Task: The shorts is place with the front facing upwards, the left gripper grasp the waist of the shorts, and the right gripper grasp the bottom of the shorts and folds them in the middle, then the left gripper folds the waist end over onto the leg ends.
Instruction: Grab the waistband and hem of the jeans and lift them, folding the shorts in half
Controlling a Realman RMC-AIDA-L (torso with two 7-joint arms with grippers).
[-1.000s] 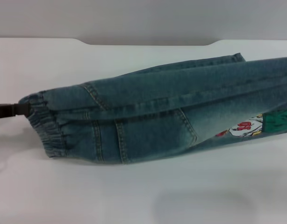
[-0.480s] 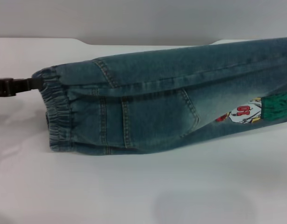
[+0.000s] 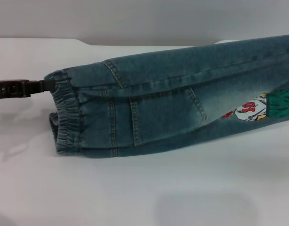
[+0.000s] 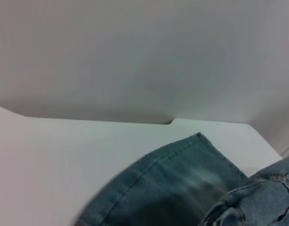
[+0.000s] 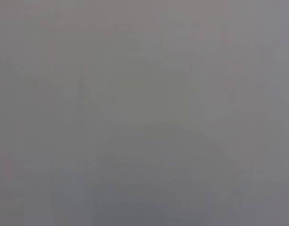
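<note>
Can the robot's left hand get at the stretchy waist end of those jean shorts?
Yes, it seems so: the left hand already meets the waist at its upper corner, apparently gripping the shorts, with nothing in between.

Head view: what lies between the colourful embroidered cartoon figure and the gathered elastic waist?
In the head view, a stitched denim patch pocket lies between the figure and the waist.

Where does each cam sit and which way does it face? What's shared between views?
Head view: on the robot's head, looking forward and down at the white table; shows the shorts held up, the left gripper clamped on the waist.
Left wrist view: on the left arm, facing across the table toward the wall; no fingers of its own show.
Right wrist view: on the right arm; only blank grey, nothing identifiable.
Shared: head and left wrist views both show the shorts and the table.
</note>
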